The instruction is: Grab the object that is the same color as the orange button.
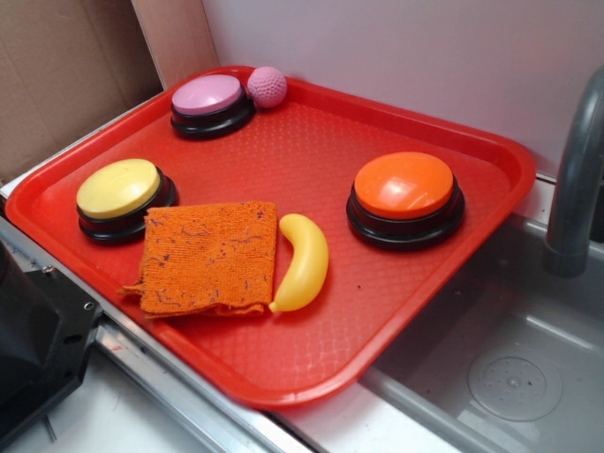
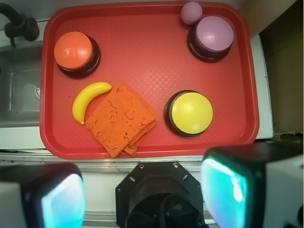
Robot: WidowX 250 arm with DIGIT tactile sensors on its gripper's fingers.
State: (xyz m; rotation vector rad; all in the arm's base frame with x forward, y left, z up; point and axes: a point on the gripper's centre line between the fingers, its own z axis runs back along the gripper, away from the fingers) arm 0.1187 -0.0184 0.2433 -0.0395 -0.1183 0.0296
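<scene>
The folded orange knitted cloth [image 1: 209, 257] with dark flecks lies flat on the red tray [image 1: 311, 160], near its front edge; it also shows in the wrist view [image 2: 123, 118]. The orange button [image 1: 406, 196] stands on the tray's right side and shows at upper left in the wrist view [image 2: 74, 52]. My gripper [image 2: 145, 197] is high above the robot base, off the tray's near edge, well apart from the cloth. Its two fingers [image 2: 223, 190] stand wide apart with nothing between them. The gripper is out of the exterior view.
A yellow toy banana [image 1: 304, 262] lies against the cloth's right edge. A yellow button [image 1: 123, 196] stands just clear of the cloth's left corner. A pink button [image 1: 209, 102] and pink ball [image 1: 267, 87] sit at the tray's back. A sink [image 1: 510, 368] with grey faucet [image 1: 574, 179] is right.
</scene>
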